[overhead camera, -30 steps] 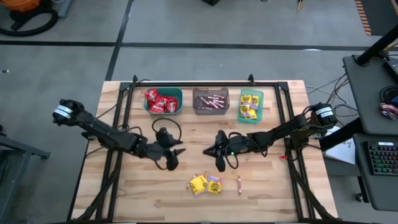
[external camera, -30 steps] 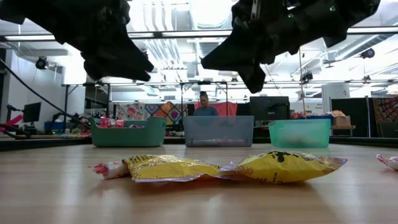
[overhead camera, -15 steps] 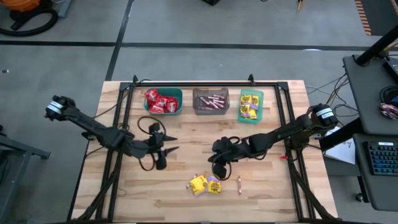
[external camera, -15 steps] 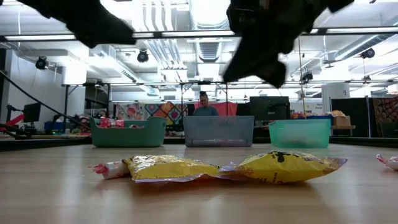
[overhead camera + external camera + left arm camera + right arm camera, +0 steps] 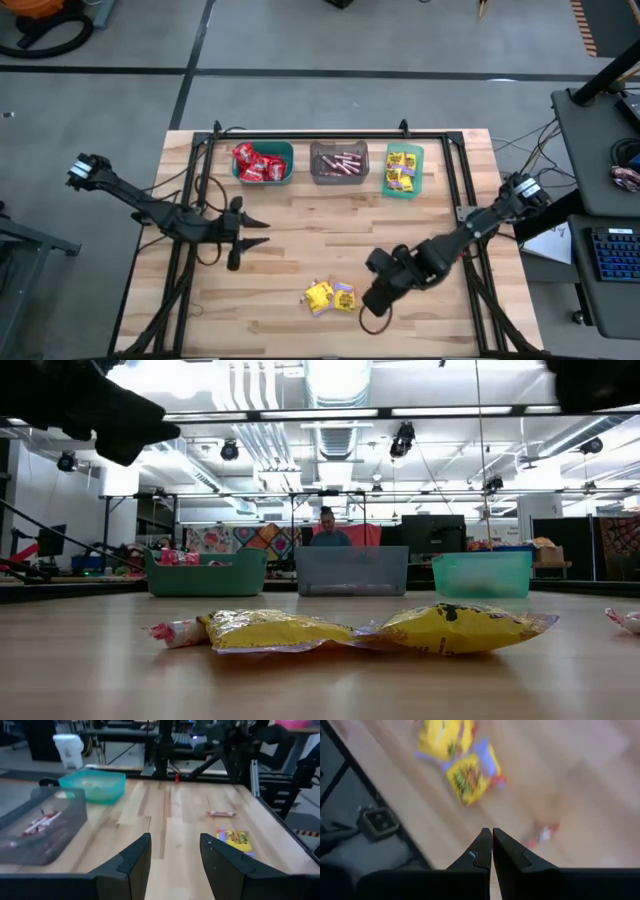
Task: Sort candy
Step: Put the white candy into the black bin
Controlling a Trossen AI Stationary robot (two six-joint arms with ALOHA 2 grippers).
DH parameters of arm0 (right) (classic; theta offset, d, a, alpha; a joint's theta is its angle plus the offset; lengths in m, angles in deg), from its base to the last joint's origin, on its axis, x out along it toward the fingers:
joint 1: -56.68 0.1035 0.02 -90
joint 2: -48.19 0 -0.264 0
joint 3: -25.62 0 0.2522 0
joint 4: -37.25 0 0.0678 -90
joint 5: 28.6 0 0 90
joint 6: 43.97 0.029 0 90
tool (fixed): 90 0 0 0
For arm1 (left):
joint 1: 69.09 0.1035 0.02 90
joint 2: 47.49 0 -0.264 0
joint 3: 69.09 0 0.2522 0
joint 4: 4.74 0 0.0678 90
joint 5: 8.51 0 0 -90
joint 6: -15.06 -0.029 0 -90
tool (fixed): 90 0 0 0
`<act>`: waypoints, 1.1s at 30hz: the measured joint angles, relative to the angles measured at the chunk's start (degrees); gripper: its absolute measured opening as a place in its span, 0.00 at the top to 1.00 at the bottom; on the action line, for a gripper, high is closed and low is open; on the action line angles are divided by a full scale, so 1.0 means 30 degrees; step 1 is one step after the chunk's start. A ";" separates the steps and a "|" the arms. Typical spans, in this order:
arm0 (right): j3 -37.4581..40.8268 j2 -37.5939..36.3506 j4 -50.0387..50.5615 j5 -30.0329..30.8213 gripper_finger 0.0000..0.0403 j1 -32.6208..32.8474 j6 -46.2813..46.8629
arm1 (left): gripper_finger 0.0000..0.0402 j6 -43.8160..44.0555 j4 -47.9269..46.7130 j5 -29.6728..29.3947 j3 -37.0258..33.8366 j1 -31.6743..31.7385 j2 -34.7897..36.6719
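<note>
Pressing its jaws together on nothing, your right gripper [image 5: 372,300] is hovering just beside the two yellow packets [image 5: 331,296] lying on the bench [image 5: 300,225]; your left gripper [image 5: 262,232] is waiting well apart, jaws parted and empty.

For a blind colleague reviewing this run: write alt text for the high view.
From above, the right hand, shut, hovers beside two yellow packets loose on the wooden table. The left hand, open, waits at mid-left. Along the far edge sit a teal bin of red candy, a grey bin of pink sticks and a green bin of yellow packets.
</note>
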 joint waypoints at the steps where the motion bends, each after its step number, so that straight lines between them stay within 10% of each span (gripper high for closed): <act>1: 0.0020 0.0000 0.0125 -0.0392 0.98 0.0215 0.0765 | 0.62 -0.0243 -0.0086 0.0002 -0.0126 0.0000 0.0416; 15: 0.0255 0.0709 0.2001 -0.1054 0.93 0.1905 0.7748 | 0.62 -0.4054 -0.2882 0.0450 -0.0855 0.0042 0.6426; 33: 0.0262 0.4386 0.1808 -0.1785 0.77 0.0935 0.6455 | 0.62 -0.7198 0.1600 0.0945 -0.1986 0.1739 0.7380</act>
